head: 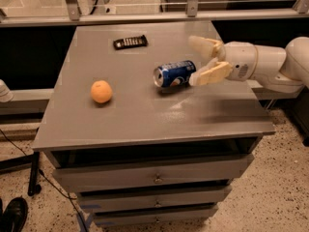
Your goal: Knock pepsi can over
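The cream two-finger gripper (192, 60) reaches in from the right, its fingers spread wide and grasping nothing. The near fingertip (194, 79) touches the right end of the dark-blue aluminium pepsi can (173, 74), which lies on its side mid-table. On the grey metal drawer table (145, 115), a round orange fruit (101, 91) sits left and a black flat snack bar lies far. The drawers (154, 173) are shut.

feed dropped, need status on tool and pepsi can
Tool open, right side of table. Pepsi can on its side, at tool's lower finger. Orange, snack bar well apart.
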You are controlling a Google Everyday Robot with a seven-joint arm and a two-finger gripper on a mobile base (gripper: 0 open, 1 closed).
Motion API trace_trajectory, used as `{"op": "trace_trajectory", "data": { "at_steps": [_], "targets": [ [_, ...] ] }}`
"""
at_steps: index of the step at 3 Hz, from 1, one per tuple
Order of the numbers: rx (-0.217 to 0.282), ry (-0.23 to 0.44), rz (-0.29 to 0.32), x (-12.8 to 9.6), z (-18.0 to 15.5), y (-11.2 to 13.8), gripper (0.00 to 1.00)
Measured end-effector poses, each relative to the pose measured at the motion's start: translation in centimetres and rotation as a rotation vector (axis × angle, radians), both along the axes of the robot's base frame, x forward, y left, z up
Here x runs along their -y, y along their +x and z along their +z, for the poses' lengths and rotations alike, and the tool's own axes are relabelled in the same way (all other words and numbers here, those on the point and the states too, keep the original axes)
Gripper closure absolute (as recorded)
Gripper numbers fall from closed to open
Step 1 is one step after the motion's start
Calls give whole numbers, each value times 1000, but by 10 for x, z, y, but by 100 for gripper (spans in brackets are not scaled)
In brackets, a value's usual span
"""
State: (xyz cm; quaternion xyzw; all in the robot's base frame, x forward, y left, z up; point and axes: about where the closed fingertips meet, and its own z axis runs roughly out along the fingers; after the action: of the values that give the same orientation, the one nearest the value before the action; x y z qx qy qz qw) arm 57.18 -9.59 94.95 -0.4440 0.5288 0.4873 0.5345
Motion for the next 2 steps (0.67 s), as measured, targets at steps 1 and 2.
{"op": "trace_trajectory", "data": {
  "at_steps": [1,2],
  "targets": [
    [-21,17,58,-10,6,-27,0],
    [-13,-10,45,-4,3,-32,0]
  ]
}}
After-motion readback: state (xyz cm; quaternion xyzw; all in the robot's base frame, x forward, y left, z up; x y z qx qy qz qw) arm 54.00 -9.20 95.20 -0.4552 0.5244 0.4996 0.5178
